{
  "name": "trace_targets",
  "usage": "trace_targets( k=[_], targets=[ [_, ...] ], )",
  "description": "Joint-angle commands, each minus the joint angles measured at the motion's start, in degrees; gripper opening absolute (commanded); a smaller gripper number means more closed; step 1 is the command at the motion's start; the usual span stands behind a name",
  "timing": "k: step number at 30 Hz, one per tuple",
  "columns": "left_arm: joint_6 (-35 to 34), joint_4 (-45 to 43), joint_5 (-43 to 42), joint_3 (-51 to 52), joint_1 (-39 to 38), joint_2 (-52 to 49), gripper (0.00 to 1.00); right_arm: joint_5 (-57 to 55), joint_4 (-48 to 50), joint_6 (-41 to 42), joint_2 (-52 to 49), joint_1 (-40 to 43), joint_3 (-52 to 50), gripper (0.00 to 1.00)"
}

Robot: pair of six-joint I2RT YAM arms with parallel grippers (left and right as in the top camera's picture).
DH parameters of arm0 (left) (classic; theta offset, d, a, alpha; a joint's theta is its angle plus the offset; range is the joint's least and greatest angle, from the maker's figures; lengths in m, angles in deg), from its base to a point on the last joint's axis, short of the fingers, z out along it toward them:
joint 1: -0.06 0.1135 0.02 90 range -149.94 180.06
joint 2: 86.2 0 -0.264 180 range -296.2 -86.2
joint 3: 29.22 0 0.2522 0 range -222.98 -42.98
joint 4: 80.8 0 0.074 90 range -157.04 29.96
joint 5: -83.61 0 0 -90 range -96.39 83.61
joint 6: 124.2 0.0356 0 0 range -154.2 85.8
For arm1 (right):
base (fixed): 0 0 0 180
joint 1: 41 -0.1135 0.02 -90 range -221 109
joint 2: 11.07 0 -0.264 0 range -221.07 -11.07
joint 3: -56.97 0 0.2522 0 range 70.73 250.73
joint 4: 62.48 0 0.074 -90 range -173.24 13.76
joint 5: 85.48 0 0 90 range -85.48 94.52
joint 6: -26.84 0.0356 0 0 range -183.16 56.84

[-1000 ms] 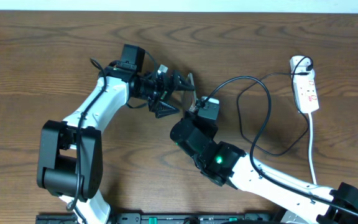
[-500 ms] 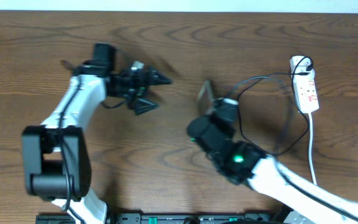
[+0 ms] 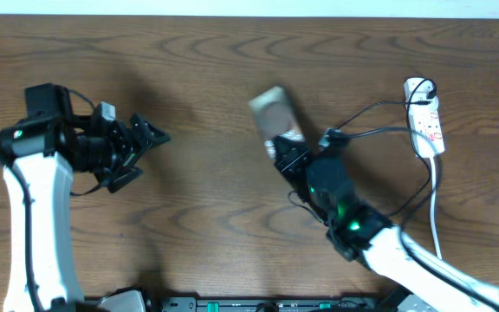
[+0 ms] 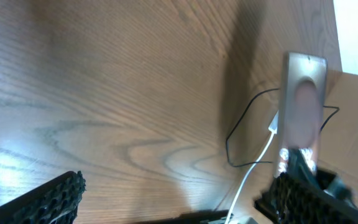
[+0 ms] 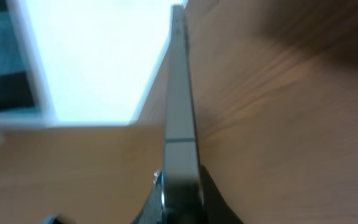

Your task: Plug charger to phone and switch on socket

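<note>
The phone (image 3: 273, 111) is a grey-bronze slab, blurred, held up off the table by its lower end in my right gripper (image 3: 289, 149), which is shut on it. In the right wrist view the phone (image 5: 179, 118) shows edge-on, rising from between the fingers (image 5: 182, 202). The left wrist view shows it upright (image 4: 303, 106). The charger's black cable (image 3: 372, 130) loops from beside my right gripper to the white adapter (image 3: 418, 87) on the socket (image 3: 429, 126) at the far right. Whether the plug tip is in the phone is hidden. My left gripper (image 3: 150, 152) is open and empty at the left (image 4: 179, 208).
The socket's thick white cord (image 3: 434, 204) runs down toward the table's front edge by my right arm; it also shows in the left wrist view (image 4: 253, 177). The table's far edge (image 5: 160, 68) lies beyond the phone. Bare wood lies between the two arms.
My left arm has drawn back far to the left, away from the phone. My right gripper has lifted the phone and shifted slightly toward the table's far edge with it.
</note>
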State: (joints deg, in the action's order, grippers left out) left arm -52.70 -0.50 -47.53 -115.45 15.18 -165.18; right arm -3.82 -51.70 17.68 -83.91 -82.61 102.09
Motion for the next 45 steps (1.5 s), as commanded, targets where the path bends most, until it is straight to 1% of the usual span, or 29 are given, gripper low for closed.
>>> trace_targets(
  k=[1,3,4,7,9,12,14,17,22,26,32,39,43,45],
  targets=[
    [1.92,1.4,1.49,-0.59,0.31,2.27,0.98,12.35,16.31,3.41,-5.25,-0.11,-5.05,0.01],
    [1.95,1.68,0.55,-0.39,0.17,2.56,0.98,15.45,24.46,4.48,-8.74,-0.11,-6.73,0.01],
    [1.92,1.55,-0.48,-0.15,0.02,2.49,0.98,17.92,28.57,6.51,-11.19,-0.11,-7.26,0.01],
    [0.42,0.96,-4.35,0.7,-0.46,1.9,0.98,21.53,34.77,10.67,-15.87,-0.15,-7.37,0.01],
    [-1.09,-0.37,-6.49,1.62,-1.14,1.57,0.98,22.05,39.74,14.78,-18.88,-0.5,-7.37,0.01],
    [-5.79,-3.85,-6.64,3.67,-2.82,1.49,0.98,21.97,45.9,20.2,-21.51,-1.27,-7.34,0.01],
    [-10.14,-6.25,-6.64,5.14,-4.13,1.46,0.98,21.94,49.05,22.73,-22.45,-1.64,-7.34,0.01],
    [-15.72,-10.32,-6.62,6.84,-6.67,1.46,0.98,22.01,50.01,25.94,-22.71,-2.14,-7.37,0.01],
    [-20.68,-15.65,-5.05,7.98,-11.17,1.46,0.98,21.94,50.4,36.0,-22.69,-3.82,-7.34,0.01],
    [-24.37,-17.88,-1.16,8.02,-15.52,1.46,0.99,19.69,54.14,36.72,-22.69,-5.11,-7.34,0.01],
    [-28.87,-18.16,4.22,8.02,-19.71,1.46,1.0,16.33,58.14,36.72,-22.69,-6.51,-7.34,0.01],
    [-37.13,-21.66,4.74,8.02,-20.35,1.46,0.87,16.37,58.01,36.72,-22.69,-6.51,-7.34,0.01],
    [-39.3,-22.16,4.74,8.02,-20.39,1.46,0.75,16.37,58.27,36.72,-22.69,-6.51,-7.34,0.01],
    [-39.28,-23.17,4.79,8.09,-20.85,1.46,0.73,16.41,58.55,36.7,-22.69,-6.51,-7.34,0.02]
  ],
)
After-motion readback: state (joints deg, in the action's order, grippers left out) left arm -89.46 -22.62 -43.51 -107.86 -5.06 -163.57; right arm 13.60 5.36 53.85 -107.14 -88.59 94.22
